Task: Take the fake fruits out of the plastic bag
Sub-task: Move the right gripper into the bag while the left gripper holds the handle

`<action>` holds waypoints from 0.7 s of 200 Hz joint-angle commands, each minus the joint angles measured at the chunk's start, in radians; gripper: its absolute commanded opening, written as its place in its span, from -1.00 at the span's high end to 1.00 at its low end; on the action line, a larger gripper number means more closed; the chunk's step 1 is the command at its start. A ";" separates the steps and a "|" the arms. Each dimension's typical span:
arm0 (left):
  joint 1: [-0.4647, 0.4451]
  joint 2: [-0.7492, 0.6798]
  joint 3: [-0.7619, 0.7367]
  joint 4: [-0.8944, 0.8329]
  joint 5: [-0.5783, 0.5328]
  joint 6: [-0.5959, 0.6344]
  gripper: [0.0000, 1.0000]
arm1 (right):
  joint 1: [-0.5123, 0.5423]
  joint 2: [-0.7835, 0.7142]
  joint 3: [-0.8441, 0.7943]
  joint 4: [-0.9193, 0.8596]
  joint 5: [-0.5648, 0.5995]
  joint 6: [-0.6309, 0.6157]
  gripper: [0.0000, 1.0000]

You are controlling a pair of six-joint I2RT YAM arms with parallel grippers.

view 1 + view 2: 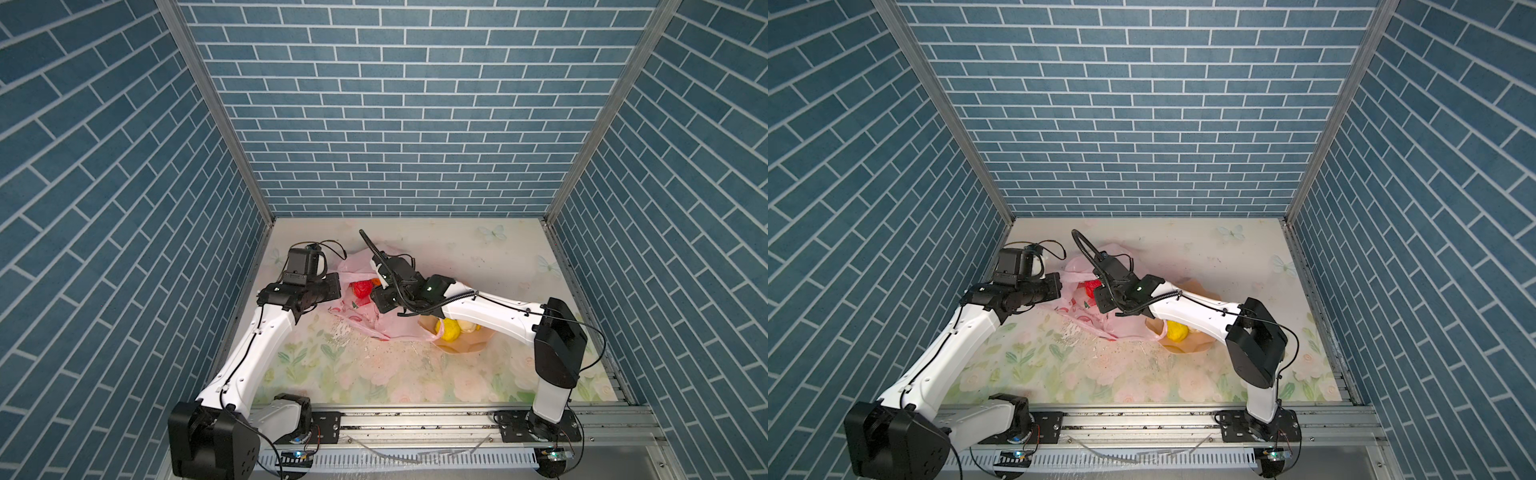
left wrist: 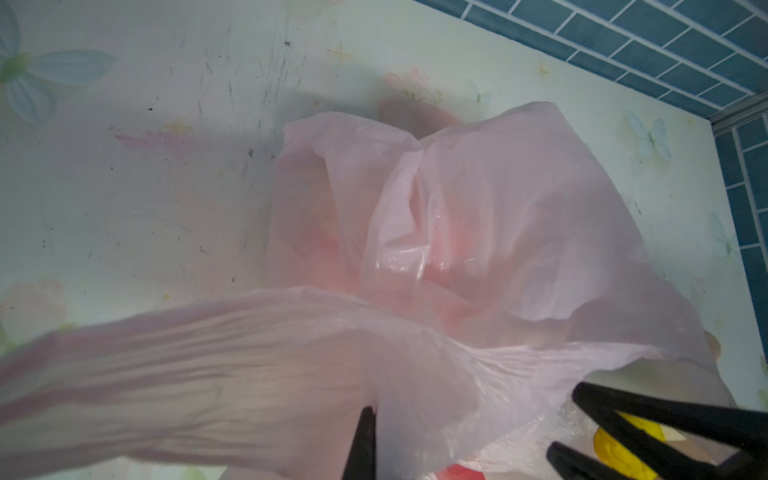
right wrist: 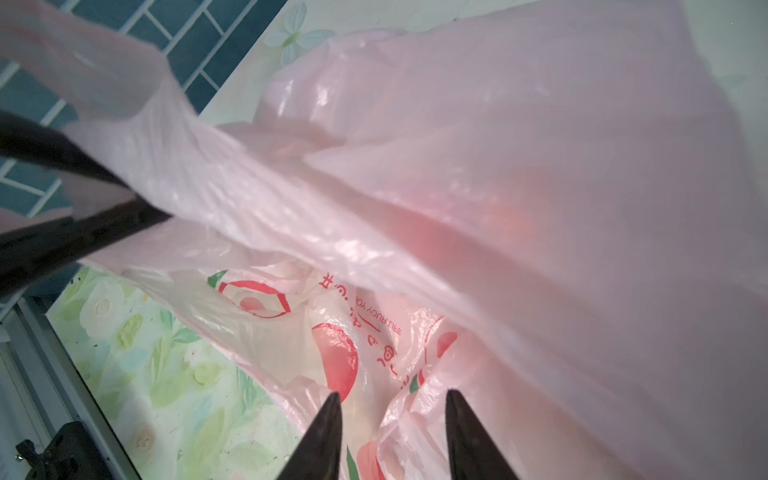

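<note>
Left gripper (image 2: 365, 419) clenched on plastic bag (image 1: 355, 270) handle, centre-left; thin film may tear or slip. Red fruit (image 1: 362, 288) inside bag, mid-frame. Right gripper (image 3: 392, 397) released above mouth; risks pinching film, not fruit. Yellow fruit (image 1: 449, 331) in bowl (image 1: 469, 347), right.

Along the near edge and in the far right corner the counter (image 1: 374, 374) lies bare, with room for a pincer to swing. Toward the far left corner the plastic bag (image 1: 361, 320) sprawls in the way. The left pincer (image 2: 363, 440) pulls one handle taut (clamped tight on it), and the right pincer (image 3: 392, 397), jaws apart, crowds its mouth. The bowl (image 1: 461, 348) sits right of centre, under that arm.
</note>
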 commanded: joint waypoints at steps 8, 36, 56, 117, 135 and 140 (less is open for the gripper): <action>-0.004 0.015 0.019 0.042 0.006 -0.045 1.00 | 0.023 0.043 -0.001 0.097 0.059 -0.051 0.27; -0.004 0.024 0.047 0.040 0.008 -0.056 1.00 | 0.028 0.080 -0.001 0.102 0.058 -0.068 0.30; -0.004 0.018 0.059 0.040 0.008 -0.063 1.00 | 0.029 0.109 0.011 0.105 0.066 -0.085 0.31; -0.004 0.027 0.094 0.034 0.016 -0.058 1.00 | 0.026 0.168 0.027 0.100 0.048 -0.143 0.47; -0.003 0.034 0.102 0.041 0.030 -0.057 1.00 | 0.024 0.188 0.049 0.078 0.047 -0.157 0.48; -0.004 0.034 0.102 0.044 0.032 -0.056 1.00 | 0.022 0.195 0.055 0.074 0.045 -0.161 0.48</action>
